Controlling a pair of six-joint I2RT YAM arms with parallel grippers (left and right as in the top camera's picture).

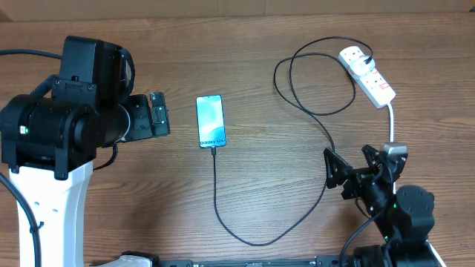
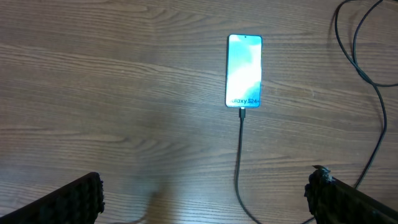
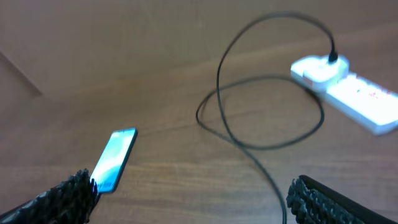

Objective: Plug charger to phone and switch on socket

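The phone [image 1: 210, 122] lies flat on the wooden table with its blue screen lit. The charger's black cable [image 1: 215, 193] has its tip in the phone's near end [image 2: 242, 113]. It loops right and back up to a black plug [image 1: 369, 59] seated in the white socket [image 1: 367, 74] at the back right. My left gripper [image 1: 162, 113] hovers open just left of the phone, holding nothing. My right gripper [image 1: 349, 165] is open too, near the front right and below the socket. From the right wrist, the phone [image 3: 115, 158], cable [image 3: 249, 146] and socket [image 3: 348, 87] all show.
The socket's thick white cord [image 1: 391, 122] runs down toward my right arm. The cable's loops [image 1: 319, 81] lie on the table between the phone and the socket. A pale strip [image 1: 237, 7] borders the table's far edge.
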